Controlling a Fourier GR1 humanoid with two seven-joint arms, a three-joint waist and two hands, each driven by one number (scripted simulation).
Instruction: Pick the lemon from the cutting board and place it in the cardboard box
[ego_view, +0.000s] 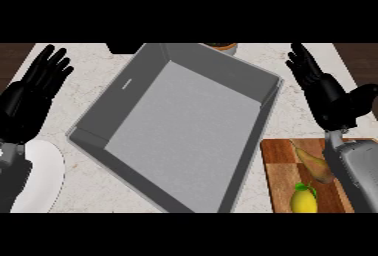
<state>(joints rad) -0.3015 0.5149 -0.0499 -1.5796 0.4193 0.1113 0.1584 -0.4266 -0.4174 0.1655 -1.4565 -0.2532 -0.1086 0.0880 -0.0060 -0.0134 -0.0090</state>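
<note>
A yellow lemon (303, 200) with a small green stem lies on the wooden cutting board (281, 170) at the lower right. The box (111, 110), grey with a pale floor, fills the middle of the counter and holds nothing. My right hand (325, 95) is raised above the board's far end, fingers straight and open, well away from the lemon; its grey forearm covers the board's right side. My left hand (29, 95) stands open at the left edge, fingers up, resting.
A brownish pear (316, 165) lies on the board just above the lemon, partly under my right forearm. A white plate (43, 180) sits at the lower left beneath my left wrist. A pot's rim (224, 47) shows behind the box.
</note>
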